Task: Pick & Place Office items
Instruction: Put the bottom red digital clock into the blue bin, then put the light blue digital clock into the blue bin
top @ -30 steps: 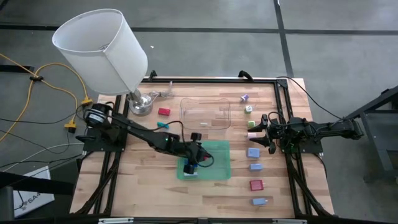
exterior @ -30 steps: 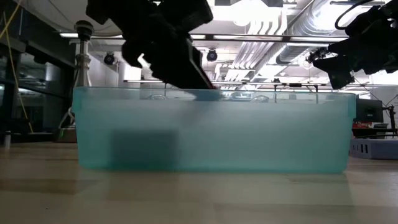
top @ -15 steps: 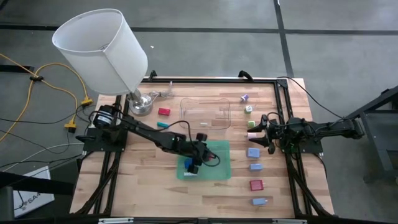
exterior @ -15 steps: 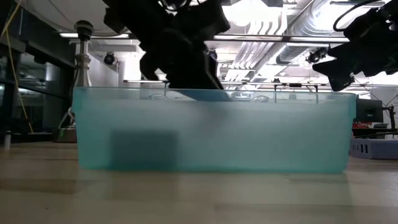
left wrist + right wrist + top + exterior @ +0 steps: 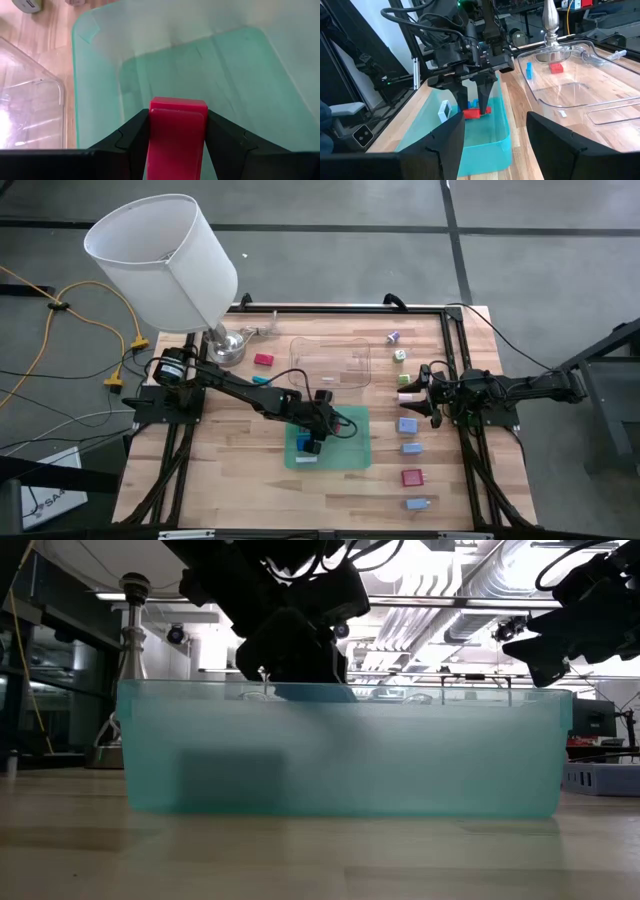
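Holding: I have the left gripper [image 5: 177, 137] clamped on a small flat red block [image 5: 177, 135], one dark finger on each side of it.
Position: I see that gripper inside the green translucent plastic tray [image 5: 355, 455] in the high view, and the right wrist view shows the red block [image 5: 477, 112] low between the tray walls, near the floor; whether it touches I cannot tell.
Already inside: I make out a white-and-blue piece [image 5: 445, 111] standing on edge in the same tray, just beside the gripper.
Right arm: I keep the right gripper [image 5: 418, 392] waiting over the table's right side with its fingers spread apart and nothing between them, near the column of pale blue and red blocks [image 5: 408, 447].
Elsewhere: I note the clear plastic tray [image 5: 330, 362] behind the green one, with a red block [image 5: 264, 360] and a teal one [image 5: 261, 380] on the wood to its left.
Risk, release: if I open too high, I judge the block may bounce or land on edge.
Risk, neighbour: opening fingers or a sideways exit could knock over the standing white-and-blue piece.
Risk, tray: I think a finger dragging on the wall while lifting would shift the light green tray.
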### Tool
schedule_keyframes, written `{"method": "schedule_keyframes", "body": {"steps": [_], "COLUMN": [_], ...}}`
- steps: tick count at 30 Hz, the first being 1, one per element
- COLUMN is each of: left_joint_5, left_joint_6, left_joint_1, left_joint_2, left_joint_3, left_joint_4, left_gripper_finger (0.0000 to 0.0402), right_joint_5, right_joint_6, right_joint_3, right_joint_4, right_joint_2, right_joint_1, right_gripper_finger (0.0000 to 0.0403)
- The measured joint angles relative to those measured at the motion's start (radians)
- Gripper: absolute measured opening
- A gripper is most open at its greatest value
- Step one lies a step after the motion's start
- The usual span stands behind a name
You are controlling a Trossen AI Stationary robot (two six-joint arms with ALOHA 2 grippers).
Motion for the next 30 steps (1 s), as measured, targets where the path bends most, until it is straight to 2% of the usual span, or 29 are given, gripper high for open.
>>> {"method": "schedule_keyframes", "body": {"steps": [11,19,30], "left_joint_5": [0.001,0.001,0.001], "left_joint_6": [-0.015,-0.031,-0.034], "left_joint_1": [0.000,0.000,0.000], "left_joint_2": [0.000,0.000,0.000], "left_joint_3": [0.000,0.000,0.000], "left_joint_4": [-0.005,-0.005,-0.005], "left_gripper_finger": [0.0162,0.0184,0.0187], "right_joint_5": [0.000,0.000,0.000], "right_joint_6": [0.000,0.000,0.000], "right_joint_3": [0.000,0.000,0.000], "right_joint_4": [0.000,0.000,0.000], "right_joint_2": [0.000,0.000,0.000], "right_joint_1": [0.000,0.000,0.000], "right_gripper_finger": [0.0201,0.0201,0.0201]}}
